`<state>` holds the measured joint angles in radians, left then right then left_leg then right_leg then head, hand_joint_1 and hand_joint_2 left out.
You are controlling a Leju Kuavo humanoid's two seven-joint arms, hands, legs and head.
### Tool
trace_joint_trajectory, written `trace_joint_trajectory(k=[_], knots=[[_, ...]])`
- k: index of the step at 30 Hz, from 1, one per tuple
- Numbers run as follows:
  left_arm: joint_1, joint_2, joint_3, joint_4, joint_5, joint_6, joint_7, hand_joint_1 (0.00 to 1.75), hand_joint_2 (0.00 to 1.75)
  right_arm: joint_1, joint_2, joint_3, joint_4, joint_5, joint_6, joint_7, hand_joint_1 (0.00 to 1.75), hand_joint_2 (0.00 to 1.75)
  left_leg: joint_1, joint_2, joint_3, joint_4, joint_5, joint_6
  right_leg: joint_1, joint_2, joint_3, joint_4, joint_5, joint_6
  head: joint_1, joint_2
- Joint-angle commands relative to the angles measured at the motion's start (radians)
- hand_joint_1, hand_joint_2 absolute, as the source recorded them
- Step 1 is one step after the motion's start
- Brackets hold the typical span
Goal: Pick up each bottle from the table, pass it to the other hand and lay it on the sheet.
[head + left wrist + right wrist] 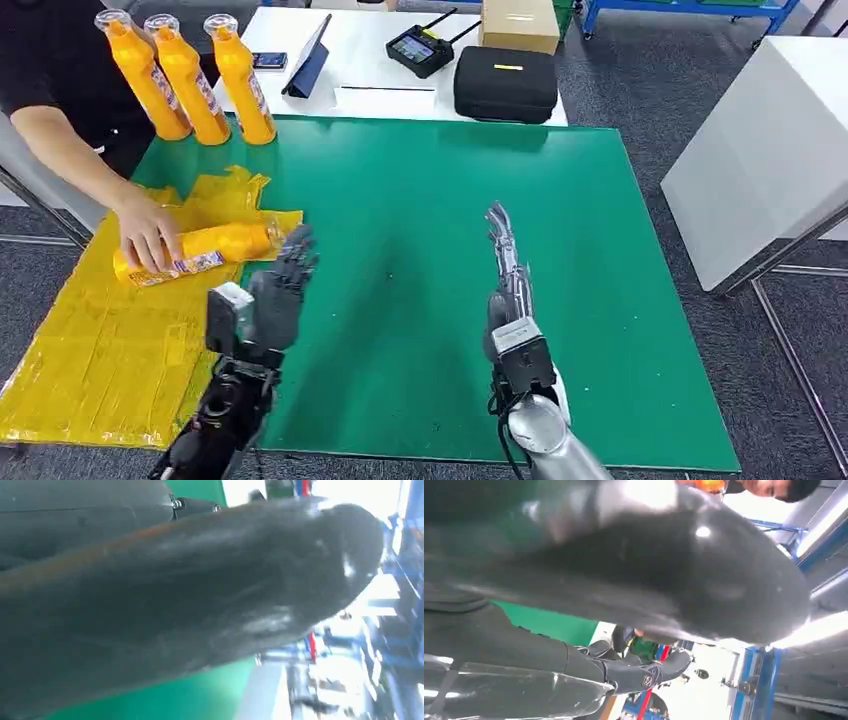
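One orange bottle (215,245) lies on its side on the yellow sheet (100,350), with a person's hand (148,232) resting on it. Three more orange bottles (190,80) stand upright in a row at the table's far left corner. My left hand (275,295) hovers just right of the lying bottle's cap, fingers apart, holding nothing. My right hand (508,270) stands over the middle of the green table (420,200), fingers stretched straight, holding nothing. My left hand's thick thumb (200,595) looms close in the left wrist view, my right hand's thumb (649,580) in the right wrist view.
The person stands at the far left, forearm reaching over the sheet. Behind the green table a white table (370,75) carries a black case (505,83), a handheld controller (420,48), a cardboard box (520,22) and a tablet (310,58). A white cabinet (770,150) stands at right.
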<state>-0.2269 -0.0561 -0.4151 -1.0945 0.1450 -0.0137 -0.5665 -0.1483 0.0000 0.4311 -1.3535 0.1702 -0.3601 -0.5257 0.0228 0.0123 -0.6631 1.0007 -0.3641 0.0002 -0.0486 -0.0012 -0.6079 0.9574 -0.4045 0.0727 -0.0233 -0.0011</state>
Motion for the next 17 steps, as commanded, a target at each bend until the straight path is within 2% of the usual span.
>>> trace_joint_trajectory(k=[1,17], knots=[[-0.035,-0.005,-0.104,-0.009,0.0,0.002,0.0,0.0,0.0,-0.015,0.047,0.02,0.027,0.042,-0.028,0.026,0.0,0.0,0.001,-0.001,0.003,0.0,-0.002,0.0,0.001,0.0,0.003,0.0,-0.002,-0.004,0.0,0.0],[-0.006,-0.003,-0.112,-0.044,-0.037,-0.008,0.009,0.0,0.0,-0.019,0.047,-0.007,-0.009,0.014,-0.007,0.037,0.0,0.0,0.0,-0.001,0.004,0.001,-0.003,0.001,0.001,0.0,0.004,0.001,-0.003,-0.006,0.0,0.0]])
